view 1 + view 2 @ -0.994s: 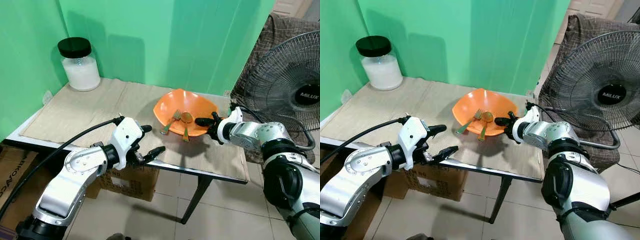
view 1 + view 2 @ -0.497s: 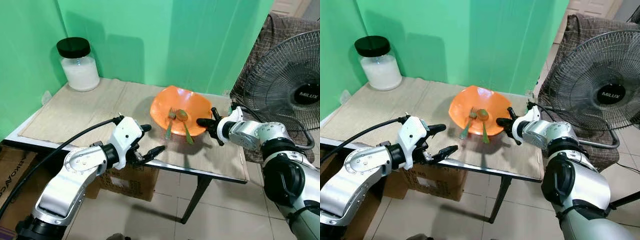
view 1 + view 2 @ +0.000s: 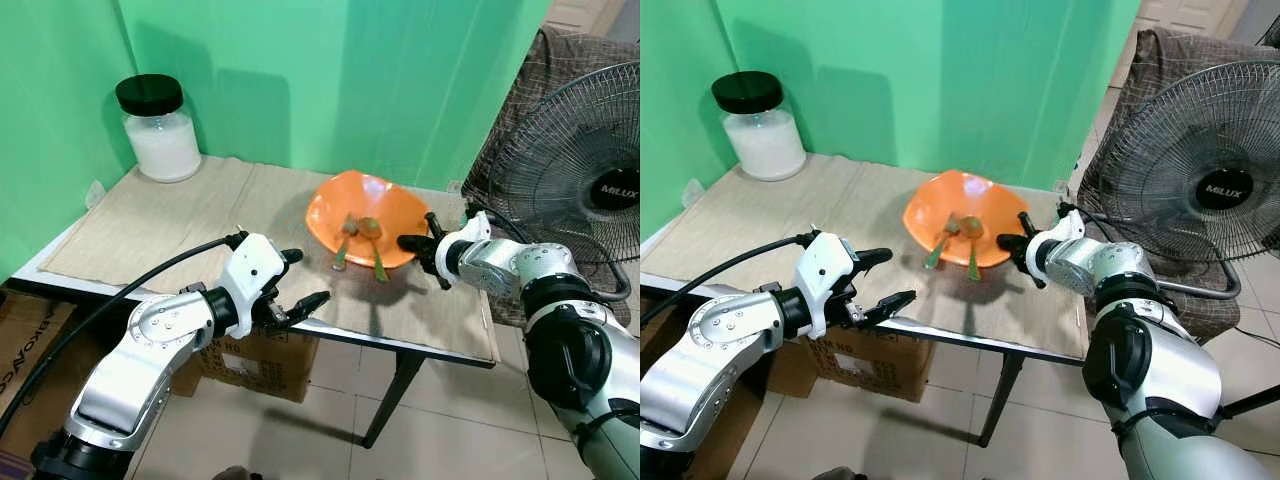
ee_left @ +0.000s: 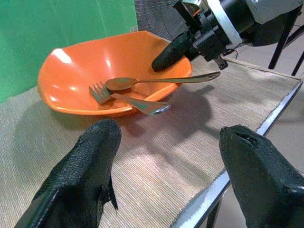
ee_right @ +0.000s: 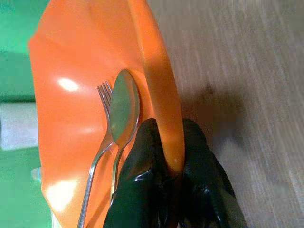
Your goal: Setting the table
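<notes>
An orange bowl (image 3: 362,215) sits near the right edge of the table (image 3: 130,235), toward the far side, and appears tipped, its right rim raised off the woven beige mat (image 3: 200,210) that covers the tabletop. The right hand (image 5: 166,166) pinches that right rim, one black finger inside the bowl and the other outside, pressed against the wall. Inside the bowl lie a fork (image 4: 126,97) and a spoon (image 4: 156,81); both handles stick out over the near rim, the spoon's handle reaching well beyond it above the mat. The spoon's bowl lies just beside the fork's tines, near the middle of the bowl. The left hand (image 3: 297,280) hovers over the near edge of the table, about midway along it, its two fingers spread wide and holding nothing; the bowl lies beyond it, apart from its fingertips (image 4: 107,137). In the far left corner of the table stands a glass jar (image 3: 160,130) with a black lid, filled with something white. A standing fan (image 3: 580,180) is off the right edge of the table, with a chair draped in brown checked cloth (image 3: 560,60) behind it. A cardboard box (image 3: 255,360) sits on the tiled floor under the near edge.
</notes>
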Tool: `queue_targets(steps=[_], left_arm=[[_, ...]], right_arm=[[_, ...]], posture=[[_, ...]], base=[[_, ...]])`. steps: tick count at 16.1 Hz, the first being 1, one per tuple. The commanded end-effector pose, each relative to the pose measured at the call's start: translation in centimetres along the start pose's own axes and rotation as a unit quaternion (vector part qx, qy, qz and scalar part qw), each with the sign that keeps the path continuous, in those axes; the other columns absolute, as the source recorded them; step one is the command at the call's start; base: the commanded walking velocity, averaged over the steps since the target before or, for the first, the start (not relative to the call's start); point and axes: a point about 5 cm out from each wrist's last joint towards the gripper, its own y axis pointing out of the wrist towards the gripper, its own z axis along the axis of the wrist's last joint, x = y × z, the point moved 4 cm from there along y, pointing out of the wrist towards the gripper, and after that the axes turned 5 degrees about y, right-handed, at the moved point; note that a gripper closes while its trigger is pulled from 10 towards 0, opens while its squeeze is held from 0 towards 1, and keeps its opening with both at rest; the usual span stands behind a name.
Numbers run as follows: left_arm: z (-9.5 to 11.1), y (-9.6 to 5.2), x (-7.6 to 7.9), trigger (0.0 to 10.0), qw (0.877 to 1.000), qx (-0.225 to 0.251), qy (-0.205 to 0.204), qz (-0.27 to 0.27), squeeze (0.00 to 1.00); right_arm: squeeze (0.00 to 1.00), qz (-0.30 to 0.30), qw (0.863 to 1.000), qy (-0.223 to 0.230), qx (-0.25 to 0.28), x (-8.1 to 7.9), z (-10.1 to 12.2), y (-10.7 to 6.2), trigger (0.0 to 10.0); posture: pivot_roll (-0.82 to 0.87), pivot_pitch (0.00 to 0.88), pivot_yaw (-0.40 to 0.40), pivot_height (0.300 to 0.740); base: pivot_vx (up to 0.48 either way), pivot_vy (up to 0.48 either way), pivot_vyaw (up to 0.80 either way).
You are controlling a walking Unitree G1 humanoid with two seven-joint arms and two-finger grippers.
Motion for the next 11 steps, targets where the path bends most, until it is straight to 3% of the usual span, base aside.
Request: queue_targets(steps=[1,2,4,7,11], left_arm=[[0.6,0.0,-0.1,10.0,1.0,0.005,0.005,-0.001,0.0],[0.6,0.0,-0.1,10.0,1.0,0.005,0.005,-0.001,0.0],[0.5,0.0,-0.1,10.0,1.0,0.005,0.005,-0.001,0.0],[0.6,0.1,0.0,10.0,1.0,0.005,0.004,-0.001,0.0],[0.5,0.1,0.1,10.0,1.0,0.005,0.003,-0.001,0.0]], right_arm=[[0.0,0.014,0.999,-0.03,0.027,-1.6,1.4,-0.5,0.0],[0.0,0.014,0.999,-0.041,0.03,-1.7,1.5,-0.5,0.0],[0.0,-0.003,0.99,-0.128,0.053,-2.6,2.3,-0.7,0.0],[0.0,-0.028,0.971,-0.222,0.082,-3.5,3.0,-0.7,0.0],[0.0,-0.041,0.949,-0.296,0.105,-4.3,3.6,-1.0,0.0]], posture=[[-0.16,0.0,-0.073,0.74],[-0.16,0.0,-0.073,0.74],[-0.16,0.0,-0.075,0.74],[-0.16,0.0,-0.077,0.74],[-0.16,0.0,-0.079,0.74]], base=[[0.0,0.0,0.0],[0.0,0.0,0.0],[0.0,0.0,0.0],[0.0,0.0,0.0],[0.0,0.0,0.0]])
